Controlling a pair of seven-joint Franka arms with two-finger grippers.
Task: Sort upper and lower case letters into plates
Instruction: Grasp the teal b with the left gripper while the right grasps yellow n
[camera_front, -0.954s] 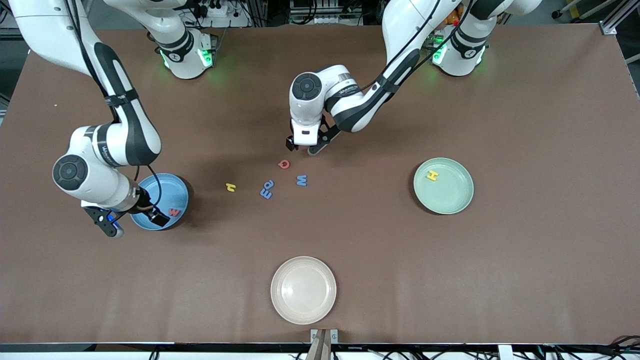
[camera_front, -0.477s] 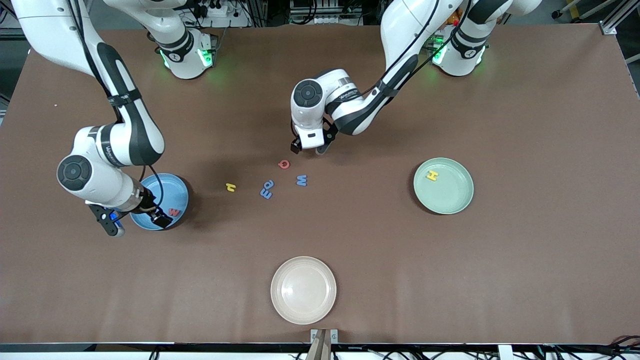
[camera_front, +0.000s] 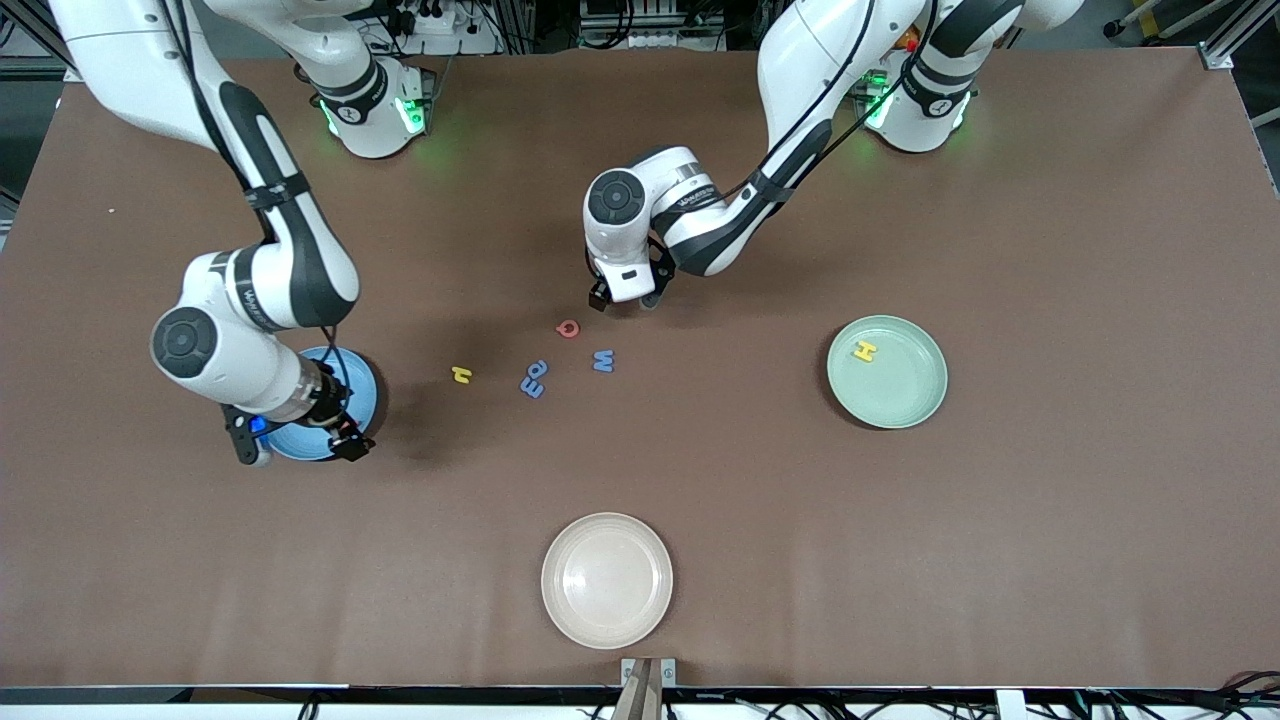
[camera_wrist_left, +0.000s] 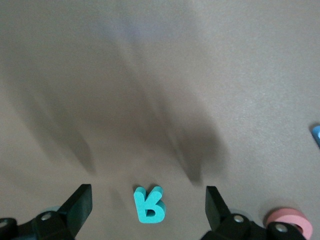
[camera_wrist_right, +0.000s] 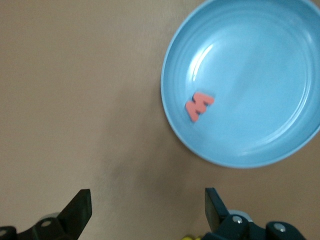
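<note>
Letters lie unmoved. The right gripper (camera_front: 300, 446), jaws wide, has shifted past the blue plate (camera_front: 362, 384). The left gripper (camera_front: 625, 298), jaws wide, has lowered over a teal letter (camera_wrist_left: 149, 205).

Counter (camera_front: 1050, 250) plain brown. Plates: blue (camera_wrist_right: 260, 65), mint green (camera_front: 900, 395), cream-beige (camera_front: 607, 580). Letters: red w (camera_wrist_right: 199, 105) in blue plate, yellow H (camera_front: 865, 351) in green plate, teal one (camera_wrist_left: 149, 204), red ring-shaped one (camera_front: 568, 328), yellow n (camera_front: 461, 374), blue w (camera_front: 603, 361).
</note>
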